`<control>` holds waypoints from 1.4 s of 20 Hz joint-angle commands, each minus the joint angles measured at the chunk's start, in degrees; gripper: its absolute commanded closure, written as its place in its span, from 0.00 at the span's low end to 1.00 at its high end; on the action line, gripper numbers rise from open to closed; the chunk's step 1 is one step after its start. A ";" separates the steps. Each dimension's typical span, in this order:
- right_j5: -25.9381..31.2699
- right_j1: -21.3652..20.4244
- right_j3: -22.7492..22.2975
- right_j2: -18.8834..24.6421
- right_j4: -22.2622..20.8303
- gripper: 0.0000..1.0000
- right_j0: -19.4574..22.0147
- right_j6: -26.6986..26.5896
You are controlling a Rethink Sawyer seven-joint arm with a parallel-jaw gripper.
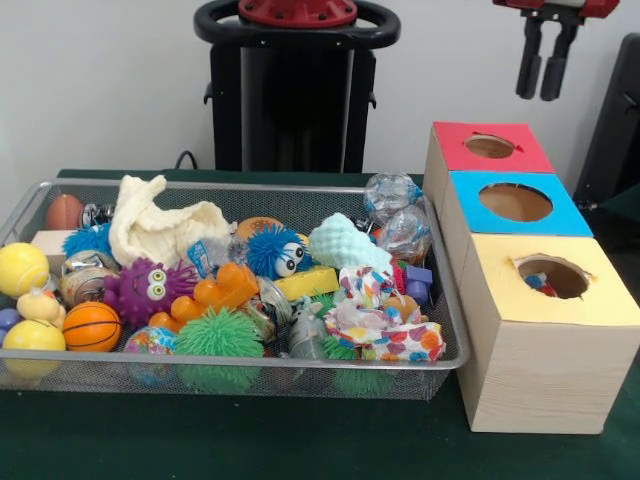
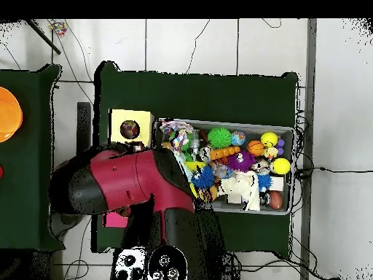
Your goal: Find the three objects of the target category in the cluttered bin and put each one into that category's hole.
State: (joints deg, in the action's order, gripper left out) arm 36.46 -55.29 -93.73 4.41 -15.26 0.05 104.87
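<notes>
A wire mesh bin (image 1: 240,186) holds a heap of toys: a purple fuzzy creature (image 1: 150,290), a blue fuzzy creature (image 1: 275,250), a green spiky ball (image 1: 218,335), a small basketball (image 1: 91,325), yellow balls (image 1: 22,268) and a white cloth (image 1: 160,225). Right of the bin stand three boxes with round holes: red (image 1: 455,140), blue (image 1: 470,205) and yellow (image 1: 560,300). Something colourful lies inside the yellow box's hole (image 1: 545,283). My gripper (image 1: 540,92) hangs high above the red box, open and empty. In the overhead view the arm (image 2: 131,186) hides it.
Crumpled patterned wrapping (image 1: 385,325) and clear plastic balls (image 1: 392,195) lie at the bin's right end, next to the boxes. In the overhead view the yellow box (image 2: 142,118) and the bin (image 2: 291,168) show; the arm covers the other two boxes. Green cloth covers the table.
</notes>
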 commanded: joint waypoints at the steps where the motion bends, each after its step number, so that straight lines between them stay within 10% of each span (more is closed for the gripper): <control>1: 14.50 0.39 0.04 6.90 9.54 0.00 5.88 -0.30; 28: 13.76 10.36 2.11 12.42 8.57 0.00 12.30 -7.54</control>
State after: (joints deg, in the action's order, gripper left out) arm 44.84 -50.26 -93.43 11.10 -5.92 8.93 104.87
